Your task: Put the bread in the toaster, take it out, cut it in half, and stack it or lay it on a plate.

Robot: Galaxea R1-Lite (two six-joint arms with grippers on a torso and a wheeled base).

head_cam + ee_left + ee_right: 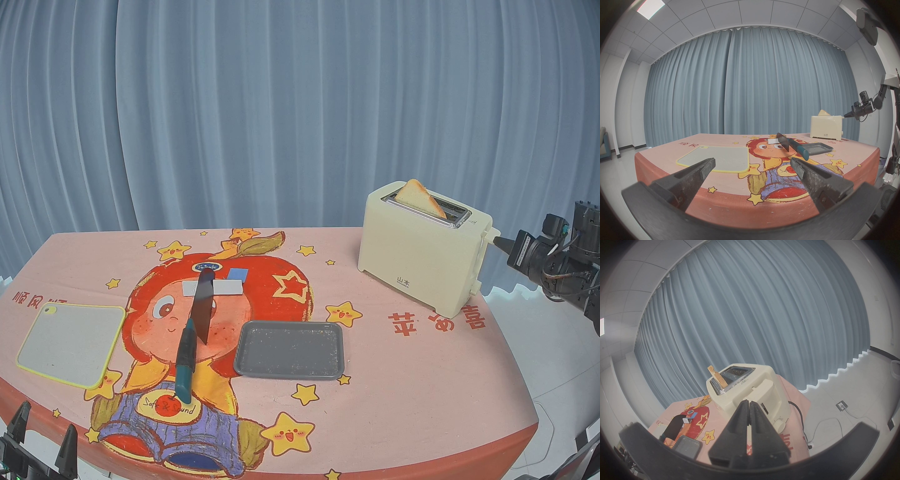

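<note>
- Blue-grey curtain (281,112) fills the back; rectangular table (406,387) sits in front under a pink cartoon cloth (187,406).
- We see the bread (420,197) standing in a slot of the toaster (419,256), with a triangular corner poking above the top, tilted.
- From the right wrist view it is the same: bread (716,376) sits in the slot farther from the lever (762,389) and leans out of the toaster (747,405).
- Toaster is cream and sits at the table's far right, near the edge.
- Right gripper (504,243) is at the toaster's lever end, off the table's right side, with its fingers pressed together and nothing between them (749,403). We cannot tell if it touches the lever.
- Dark grey tray (289,350) sits mid-table, well apart from the toaster; nothing is on it but crumbs.
- Knife (190,337) lies just left of the tray, teal handle toward the near edge and dark blade pointing away.
- Small white and blue blocks (228,287) are by the blade's far end.
- Cutting board (70,344), grey with a yellow rim, lies flat at the table's left.
- Left gripper (47,420) hangs off the near left edge of the table, fingers spread wide (752,161), holding nothing.
- In the left wrist view, the cutting board (720,157) is nearest, the knife (792,147) beyond it, and the toaster (826,127) far off.
</note>
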